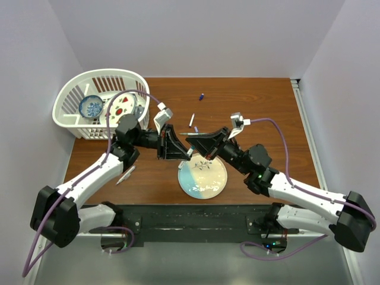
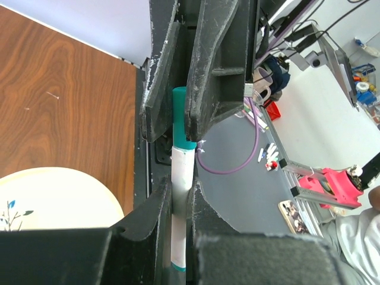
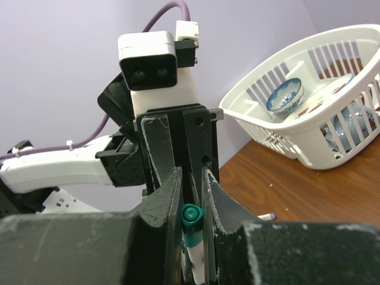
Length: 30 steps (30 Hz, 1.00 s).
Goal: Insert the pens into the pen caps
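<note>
My two grippers meet tip to tip above the table's middle, just behind the round plate [image 1: 202, 181]. My left gripper [image 1: 183, 148] [image 2: 181, 191] is shut on the white body of a pen [image 2: 181, 169]. My right gripper [image 1: 197, 142] [image 3: 191, 178] is shut on the dark green cap [image 3: 191, 217] [image 2: 181, 119], which sits on that pen's end. A white pen [image 1: 192, 120], a purple cap [image 1: 196, 129] and a blue cap [image 1: 202, 96] lie on the wood behind the grippers. Another pen [image 1: 126, 175] lies at the left, beside my left arm.
A white laundry-style basket [image 1: 71, 98] [image 3: 309, 127] with a blue bowl [image 1: 90, 107] and plates stands at the back left. The plate is pale yellow and blue with a twig pattern. A pen with a purple end [image 3: 267, 217] lies on the wood behind the grippers.
</note>
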### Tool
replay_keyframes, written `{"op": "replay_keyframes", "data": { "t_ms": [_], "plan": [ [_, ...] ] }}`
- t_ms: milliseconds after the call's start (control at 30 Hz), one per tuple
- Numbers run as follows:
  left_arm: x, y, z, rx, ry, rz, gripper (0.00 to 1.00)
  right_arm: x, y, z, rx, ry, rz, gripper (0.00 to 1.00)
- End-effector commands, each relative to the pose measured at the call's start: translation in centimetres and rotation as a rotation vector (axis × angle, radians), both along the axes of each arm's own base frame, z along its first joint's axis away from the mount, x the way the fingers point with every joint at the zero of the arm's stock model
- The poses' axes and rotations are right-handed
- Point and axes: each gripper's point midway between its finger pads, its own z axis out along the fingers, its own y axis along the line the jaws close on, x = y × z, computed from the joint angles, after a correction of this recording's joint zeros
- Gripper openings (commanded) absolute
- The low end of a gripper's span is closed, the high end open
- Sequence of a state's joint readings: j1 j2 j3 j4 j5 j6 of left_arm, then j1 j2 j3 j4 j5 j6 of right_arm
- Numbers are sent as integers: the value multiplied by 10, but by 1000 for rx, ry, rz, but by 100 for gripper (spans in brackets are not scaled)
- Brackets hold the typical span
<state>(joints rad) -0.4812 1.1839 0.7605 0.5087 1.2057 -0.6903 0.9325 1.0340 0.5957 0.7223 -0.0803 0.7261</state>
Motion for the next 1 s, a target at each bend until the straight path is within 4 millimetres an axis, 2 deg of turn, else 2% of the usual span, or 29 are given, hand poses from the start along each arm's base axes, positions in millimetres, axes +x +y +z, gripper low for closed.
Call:
{"op": "replay_keyframes", "data": {
  "t_ms": [0,267,533,700,833,900,933,967],
  "plan": [
    [97,11,111,-237,-310,483,0,-102,26,-146,-397,328,446,0],
    [109,15,126,-209,-353,515,0,-112,18,-175,-490,360,428,0],
    [115,12,127,-182,-356,507,0,-134,28,-182,-521,335,513,0],
    [119,17,140,-177,-380,512,0,-139,27,-186,-547,326,511,0],
    [121,16,142,-184,-375,515,0,-141,29,-183,-543,326,510,0],
    [117,15,140,-200,-347,496,0,-136,31,-177,-531,327,483,0],
    [113,14,135,-203,-346,475,0,-127,28,-180,-553,350,421,0],
    [110,13,133,-206,-342,461,0,-121,32,-161,-523,334,394,0]
  ]
}}
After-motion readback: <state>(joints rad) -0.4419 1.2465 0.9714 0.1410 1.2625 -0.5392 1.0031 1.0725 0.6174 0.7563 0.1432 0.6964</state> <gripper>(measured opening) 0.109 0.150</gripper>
